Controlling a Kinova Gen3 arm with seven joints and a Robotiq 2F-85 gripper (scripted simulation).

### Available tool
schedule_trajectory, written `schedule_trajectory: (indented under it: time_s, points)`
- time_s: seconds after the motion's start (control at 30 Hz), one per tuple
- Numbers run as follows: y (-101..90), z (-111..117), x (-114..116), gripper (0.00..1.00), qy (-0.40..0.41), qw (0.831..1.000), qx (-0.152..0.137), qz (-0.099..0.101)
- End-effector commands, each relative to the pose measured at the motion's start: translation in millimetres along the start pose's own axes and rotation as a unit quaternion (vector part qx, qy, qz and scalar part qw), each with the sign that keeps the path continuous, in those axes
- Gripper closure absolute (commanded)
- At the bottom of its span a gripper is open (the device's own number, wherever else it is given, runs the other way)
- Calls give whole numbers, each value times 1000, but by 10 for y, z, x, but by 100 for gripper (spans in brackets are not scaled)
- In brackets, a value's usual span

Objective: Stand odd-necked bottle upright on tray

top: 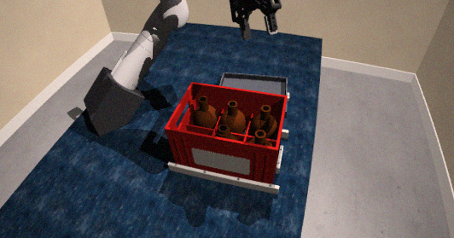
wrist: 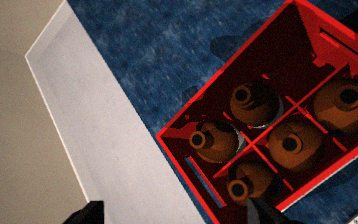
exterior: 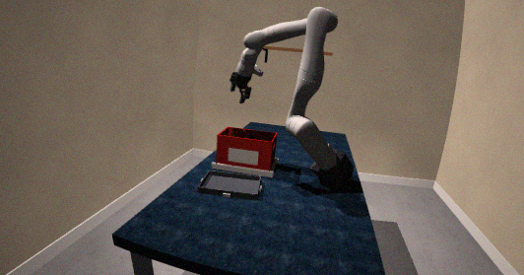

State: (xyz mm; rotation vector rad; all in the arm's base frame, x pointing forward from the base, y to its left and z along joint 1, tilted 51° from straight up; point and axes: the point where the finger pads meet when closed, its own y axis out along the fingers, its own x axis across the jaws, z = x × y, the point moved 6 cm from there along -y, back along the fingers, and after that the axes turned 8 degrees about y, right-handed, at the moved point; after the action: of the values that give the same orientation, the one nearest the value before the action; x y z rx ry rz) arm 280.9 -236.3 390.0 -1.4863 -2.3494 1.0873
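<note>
The red crate stands upright with five brown bottles upright in its compartments. The back row holds a left bottle, a middle bottle and a right bottle. The front row holds a middle bottle and a right bottle; its left compartment is empty. I cannot tell which neck differs. The grey tray is empty behind the crate. My gripper is open and empty, high above both.
A white strip lies along the crate's front, and another strip lies between crate and tray. Small pale blocks sit at the right. The robot's base stands beside the crate, on the left in the top view. The table's edge runs near the crate's right side.
</note>
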Motion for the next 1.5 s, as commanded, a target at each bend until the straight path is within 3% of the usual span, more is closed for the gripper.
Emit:
schedule_trajectory:
  time_s: [0.0,0.03,0.37,0.4,0.7,0.73,1.03,1.07,1.37,1.4,1.47]
  points:
    - [4,-8,-2,0,-1,1000,-1,-1]
    - [74,62,-33,0,3,1000,-3,-17]
    - [74,62,-33,0,3,1000,-3,-17]
    - [147,133,-59,0,7,999,-6,-34]
    - [147,133,-59,0,7,999,-6,-34]
    - [224,202,-80,0,10,999,-7,-51]
    - [224,202,-80,0,10,999,-7,-51]
    - [302,270,-96,0,13,998,-9,-68]
    - [302,270,-96,0,13,998,-9,-68]
    - [383,336,-106,0,16,996,-11,-84]
    - [383,336,-106,0,16,996,-11,-84]
